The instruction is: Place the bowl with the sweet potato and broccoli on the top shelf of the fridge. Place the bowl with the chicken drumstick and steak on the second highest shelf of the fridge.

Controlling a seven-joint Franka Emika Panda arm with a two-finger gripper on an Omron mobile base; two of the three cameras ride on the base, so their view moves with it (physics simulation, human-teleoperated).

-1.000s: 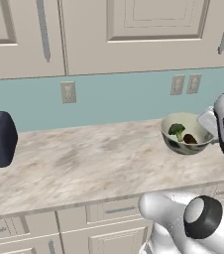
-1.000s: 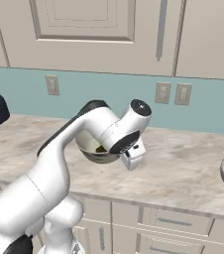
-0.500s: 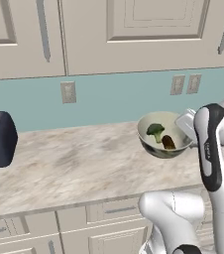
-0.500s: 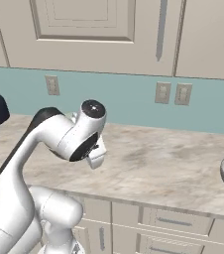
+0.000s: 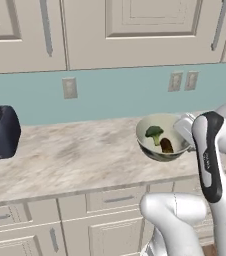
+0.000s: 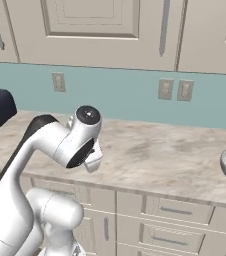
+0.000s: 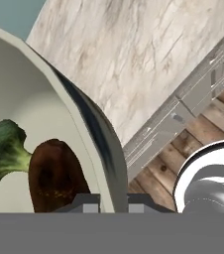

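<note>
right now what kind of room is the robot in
A rendered home kitchen, by the look of it: a marbled countertop with drawers below, cream wall cabinets over a teal backsplash, and a dark toaster at the counter's left end. The gripper holds a bowl of broccoli and sweet potato.

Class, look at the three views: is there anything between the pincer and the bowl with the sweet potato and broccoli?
No. The pincer is shut on the rim of the bowl with sweet potato and broccoli, one tip on each side of the wall, so nothing lies between them. The bowl is carried above the counter.
</note>
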